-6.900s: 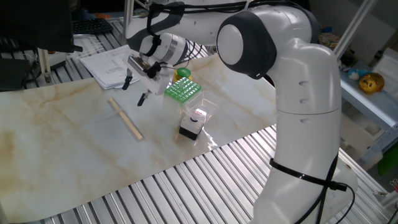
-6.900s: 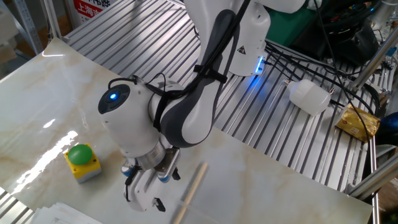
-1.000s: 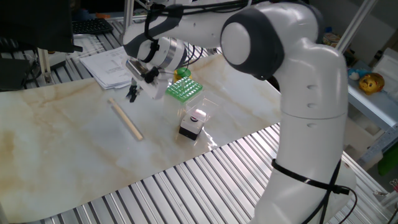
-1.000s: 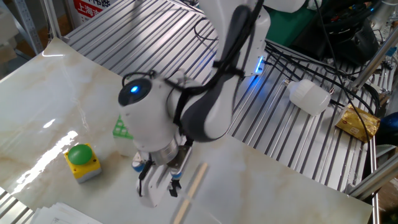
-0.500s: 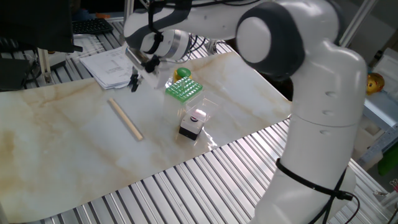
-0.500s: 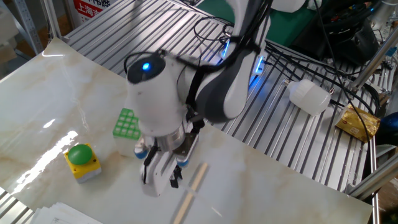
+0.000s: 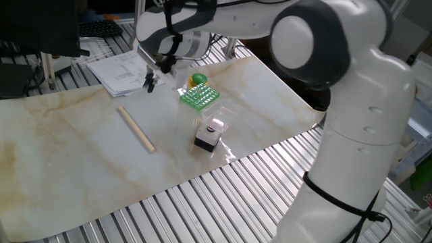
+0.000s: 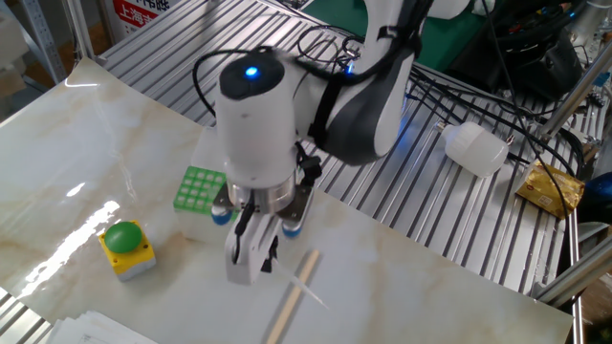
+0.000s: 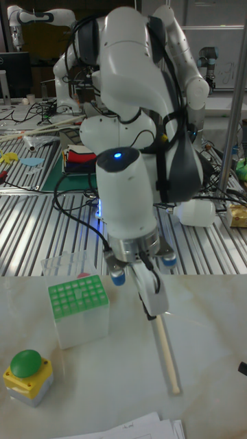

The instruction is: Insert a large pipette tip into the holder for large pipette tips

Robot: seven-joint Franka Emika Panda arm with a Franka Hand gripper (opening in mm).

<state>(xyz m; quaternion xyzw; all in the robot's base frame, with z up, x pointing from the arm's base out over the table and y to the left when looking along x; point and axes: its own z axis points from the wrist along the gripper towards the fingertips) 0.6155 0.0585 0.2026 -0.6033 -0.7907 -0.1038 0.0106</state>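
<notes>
Green holder [image 9: 77,299] mid-tabletop [image 7: 81,162], holes look empty from here. Gripper [image 9: 152,305] raised beside it, over wooden stick [image 9: 165,355]; jaw state and any load can't be told.

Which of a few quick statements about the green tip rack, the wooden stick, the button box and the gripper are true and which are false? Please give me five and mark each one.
1. The green pipette tip rack stands upright on the marble-patterned table. True.
2. The gripper is directly above the rack. False: it hangs to one side of it, near the end of the wooden stick.
3. The wooden stick stands upright in a rack hole. False: it lies flat on the table.
4. A yellow box with a green button sits on the table. True.
5. The small black and white box sits on top of the rack. False: it rests on the table beside the rack.
</notes>
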